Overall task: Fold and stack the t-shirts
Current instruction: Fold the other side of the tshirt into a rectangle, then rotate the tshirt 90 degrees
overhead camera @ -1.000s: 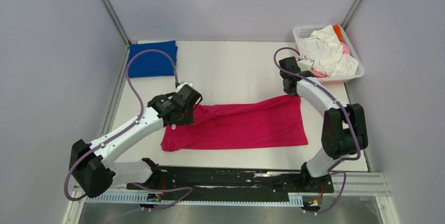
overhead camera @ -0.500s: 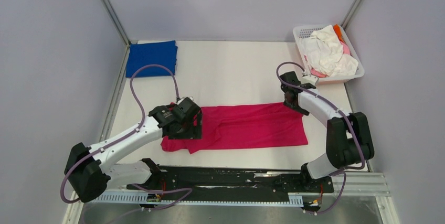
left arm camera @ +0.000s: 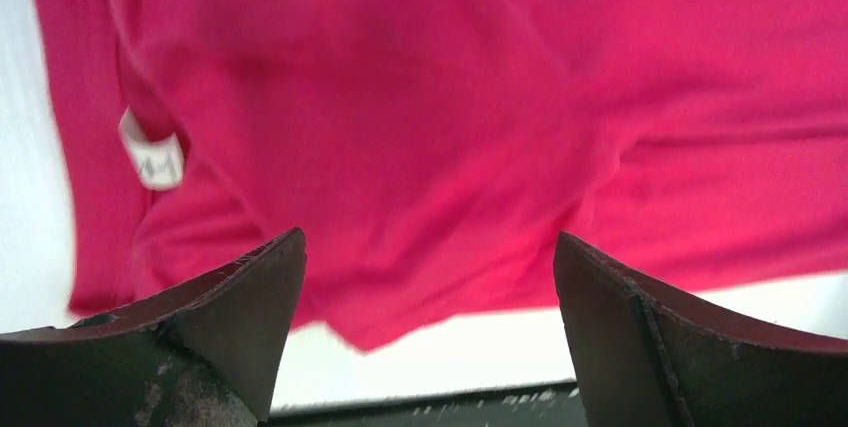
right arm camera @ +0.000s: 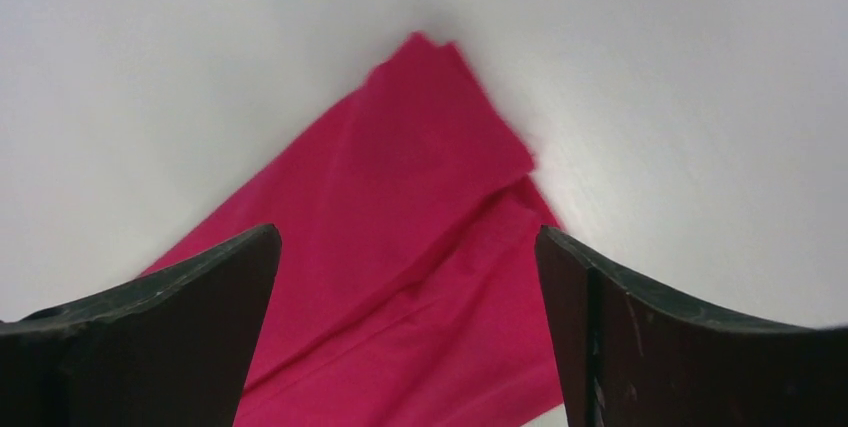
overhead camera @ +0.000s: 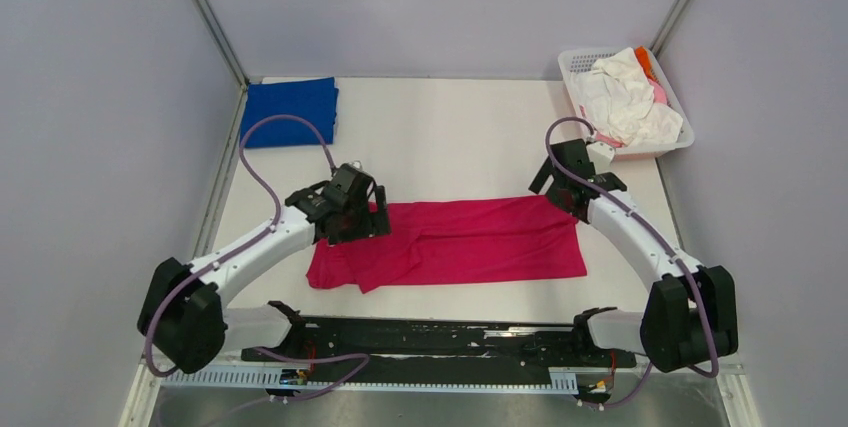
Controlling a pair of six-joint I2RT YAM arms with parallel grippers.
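Observation:
A magenta-red t-shirt [overhead camera: 470,242] lies flat on the white table [overhead camera: 450,137], folded lengthwise into a long band. My left gripper [overhead camera: 356,223] hovers open over its left end. The left wrist view shows the cloth [left arm camera: 450,97] and its white neck label [left arm camera: 152,159] below my open gripper [left arm camera: 430,287], with nothing between the fingers. My right gripper [overhead camera: 560,192] is open above the shirt's far right corner [right arm camera: 440,117], and that gripper [right arm camera: 408,287] holds nothing. A folded royal-blue t-shirt [overhead camera: 290,110] lies at the far left corner.
A white lattice basket [overhead camera: 572,59] stands at the far right corner, holding crumpled white [overhead camera: 625,97], pink and orange t-shirts. Grey walls close in the table on three sides. A black rail [overhead camera: 450,339] with the arm bases runs along the near edge.
Both grippers have opened and let go of the magenta shirt. The shirt's far edge is in about the same place, and it is still a long band.

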